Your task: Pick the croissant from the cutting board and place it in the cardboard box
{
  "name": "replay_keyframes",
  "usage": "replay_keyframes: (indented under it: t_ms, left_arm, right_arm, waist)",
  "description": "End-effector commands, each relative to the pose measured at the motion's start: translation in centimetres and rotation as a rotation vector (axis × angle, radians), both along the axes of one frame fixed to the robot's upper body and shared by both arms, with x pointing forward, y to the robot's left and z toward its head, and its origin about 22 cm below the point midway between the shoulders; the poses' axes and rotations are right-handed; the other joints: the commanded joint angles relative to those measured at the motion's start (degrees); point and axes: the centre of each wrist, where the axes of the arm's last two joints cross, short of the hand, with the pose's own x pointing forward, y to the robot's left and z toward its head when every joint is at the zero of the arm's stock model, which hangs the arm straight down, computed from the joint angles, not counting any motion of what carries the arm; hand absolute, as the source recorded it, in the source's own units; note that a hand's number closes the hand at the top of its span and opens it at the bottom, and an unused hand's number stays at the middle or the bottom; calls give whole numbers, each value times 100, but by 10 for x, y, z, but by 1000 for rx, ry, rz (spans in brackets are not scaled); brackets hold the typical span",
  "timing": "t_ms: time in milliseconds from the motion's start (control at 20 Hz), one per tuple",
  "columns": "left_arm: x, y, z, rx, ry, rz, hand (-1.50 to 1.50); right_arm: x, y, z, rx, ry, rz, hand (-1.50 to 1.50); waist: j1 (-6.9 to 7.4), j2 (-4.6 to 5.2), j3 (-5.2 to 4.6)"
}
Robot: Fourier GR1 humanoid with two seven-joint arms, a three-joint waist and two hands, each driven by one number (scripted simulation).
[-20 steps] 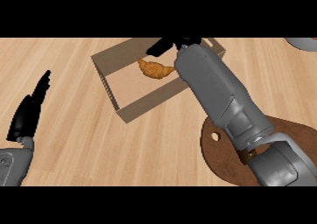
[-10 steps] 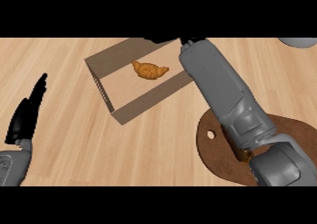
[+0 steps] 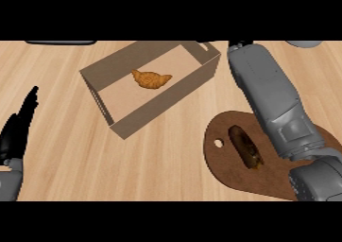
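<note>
The golden-brown croissant (image 3: 151,79) lies on the floor of the open cardboard box (image 3: 111,113), near its middle, with nothing touching it. My right forearm reaches up along the box's right side, and only a sliver of the right hand (image 3: 236,44) shows at the top edge, past the box's far corner. The brown cutting board (image 3: 233,172) lies at the lower right, partly under my right arm. At the left edge my left hand (image 3: 16,128) rests open, fingers straight, apart from the box.
A dark elongated pastry (image 3: 245,146) lies on the cutting board. A dark flat object (image 3: 61,42) sits at the top left edge and a grey rounded thing (image 3: 305,44) at the top right. Bare wooden counter (image 3: 153,165) stretches in front of the box.
My right hand has drawn away beyond the box's far right corner. The left hand has stayed put.
</note>
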Motion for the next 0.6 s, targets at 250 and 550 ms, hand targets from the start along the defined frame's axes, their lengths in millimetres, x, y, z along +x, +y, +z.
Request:
replay_keyframes:
  t_ms: [250, 550]
  left_arm:
    - [-27, 12, 0, -1, 23, 56, 0]
    - [-12, 7, 3, -11, 22, 59, 0]
  right_arm:
    - [-12, -122, -21, -35, 21, -10, -150]
    - [-35, -172, -33, -102, 119, 52, -150]
  waist:
    - [-214, -104, 3]
    - [-269, -100, -1]
